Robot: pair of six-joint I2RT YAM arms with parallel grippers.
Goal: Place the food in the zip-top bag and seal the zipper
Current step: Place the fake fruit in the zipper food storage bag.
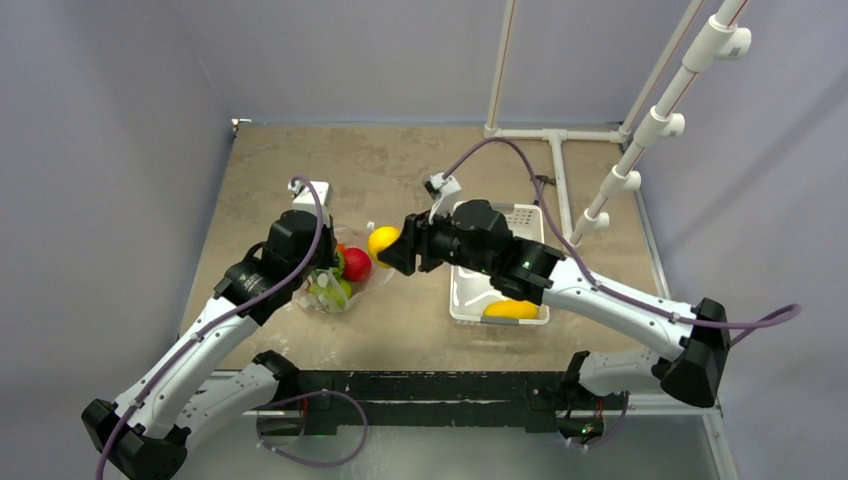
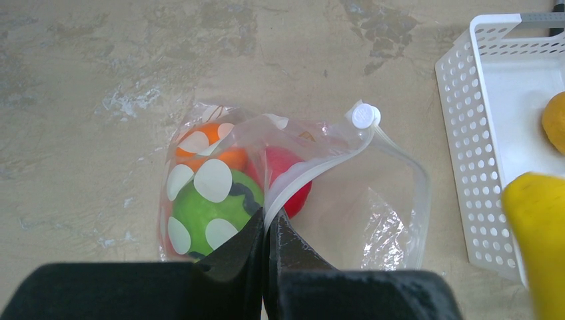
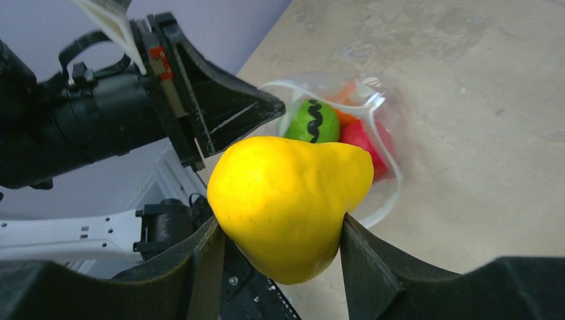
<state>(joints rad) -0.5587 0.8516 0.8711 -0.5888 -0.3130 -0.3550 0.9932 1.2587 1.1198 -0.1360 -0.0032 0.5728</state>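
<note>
yellow plastic pear (image 3: 290,193) looks hard, light and slippery; right gripper (image 3: 280,233) grasps its wide belly near the bag (image 2: 390,220), left gripper (image 2: 268,223) pinches the floppy zipper (image 2: 320,167).

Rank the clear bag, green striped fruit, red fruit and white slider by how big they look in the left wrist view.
1. Clear bag
2. Green striped fruit
3. Red fruit, though partly hidden, so unsure against the green
4. White slider
</note>
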